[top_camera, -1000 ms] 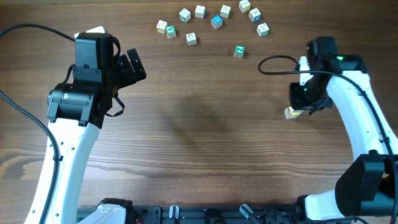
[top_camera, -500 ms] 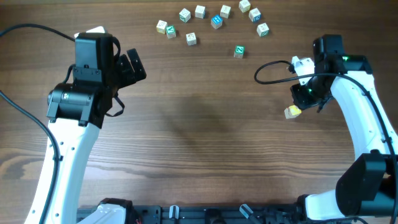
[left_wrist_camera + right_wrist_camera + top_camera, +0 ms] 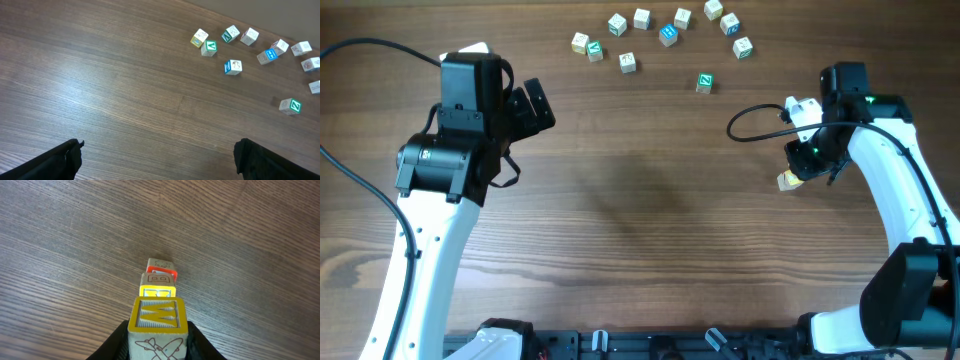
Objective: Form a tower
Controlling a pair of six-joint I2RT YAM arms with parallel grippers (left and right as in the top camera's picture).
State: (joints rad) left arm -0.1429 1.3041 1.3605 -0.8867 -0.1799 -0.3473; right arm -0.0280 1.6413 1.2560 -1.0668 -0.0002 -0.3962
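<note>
Right side of the table (image 3: pixel 650 230), placing of the top cube. Over the last second I had swung the right wrist a little toward the far edge and then brought it back slightly, so that its cable looped out to the left. The yellowish cube showing beside it in the overhead view stayed on the same spot. The right claw (image 3: pixel 158 339) remained closed on the W cube (image 3: pixel 157 315), one finger on each side of it. I judged from this that the cube was still held above the tower, with the release not yet made. The tower (image 3: pixel 159 287) stood on the table near its right edge, directly under that claw and well apart from the loose cubes (image 3: pixel 668 34) scattered along the far edge. In the right wrist view it receded in a nearly straight line. Nearest was the W cube, its letter face framed in yellow and an aeroplane outline on the adjoining face. Then came a yellow-faced cube, a red-printed one, and what seemed a pale one at the base, though I could not count them with certainty. The left claw (image 3: pixel 533 108) hung wide and empty over the left side.
</note>
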